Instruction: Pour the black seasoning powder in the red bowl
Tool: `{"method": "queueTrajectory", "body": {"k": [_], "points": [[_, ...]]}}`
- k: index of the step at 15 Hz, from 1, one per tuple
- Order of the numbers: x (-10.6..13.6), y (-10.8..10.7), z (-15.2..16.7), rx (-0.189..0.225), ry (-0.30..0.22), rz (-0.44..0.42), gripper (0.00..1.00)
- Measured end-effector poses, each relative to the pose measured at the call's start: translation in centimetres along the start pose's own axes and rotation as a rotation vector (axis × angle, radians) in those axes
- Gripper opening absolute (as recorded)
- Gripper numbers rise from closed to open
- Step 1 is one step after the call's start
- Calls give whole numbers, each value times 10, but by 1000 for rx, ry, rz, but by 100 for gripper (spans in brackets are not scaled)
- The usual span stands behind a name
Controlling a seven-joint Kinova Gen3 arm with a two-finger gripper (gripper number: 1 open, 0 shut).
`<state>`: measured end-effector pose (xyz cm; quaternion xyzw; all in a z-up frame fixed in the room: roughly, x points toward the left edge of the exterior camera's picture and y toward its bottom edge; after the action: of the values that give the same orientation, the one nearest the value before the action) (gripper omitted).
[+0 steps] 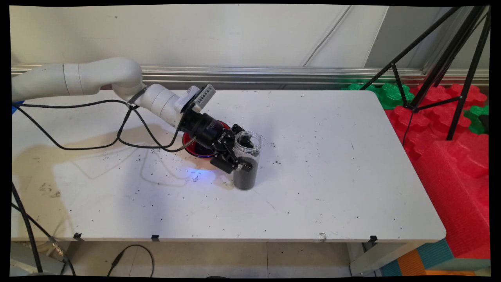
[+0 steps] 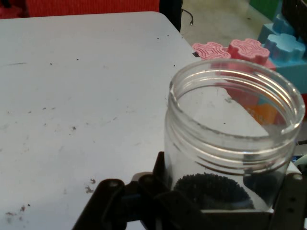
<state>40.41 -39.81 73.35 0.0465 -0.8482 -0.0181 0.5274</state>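
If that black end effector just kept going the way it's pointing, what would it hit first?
The clear jar of dark grains: the end effector already has its fingers on either side of it, so it looks closed on the jar.

The white arm reaches in from the left, and its black claw (image 1: 239,154) is closed around a clear, lidless jar (image 1: 246,159) that stands upright on the white surface (image 1: 332,176), its lower half filled with dark granules. Just behind the claw, partly hidden by it, lies a red bowl (image 1: 195,145), and black cables (image 1: 98,129) hang from the arm in loops above the surface. Dark specks are scattered on the surface about the jar, while beyond its right edge lie red and green foam blocks (image 1: 442,117) with a black tripod (image 1: 450,58) standing among them.
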Motion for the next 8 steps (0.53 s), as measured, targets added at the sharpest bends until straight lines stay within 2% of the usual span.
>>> {"method": "queueTrajectory", "body": {"k": [8], "points": [[14,1,-8,30,27,23,0]]}}
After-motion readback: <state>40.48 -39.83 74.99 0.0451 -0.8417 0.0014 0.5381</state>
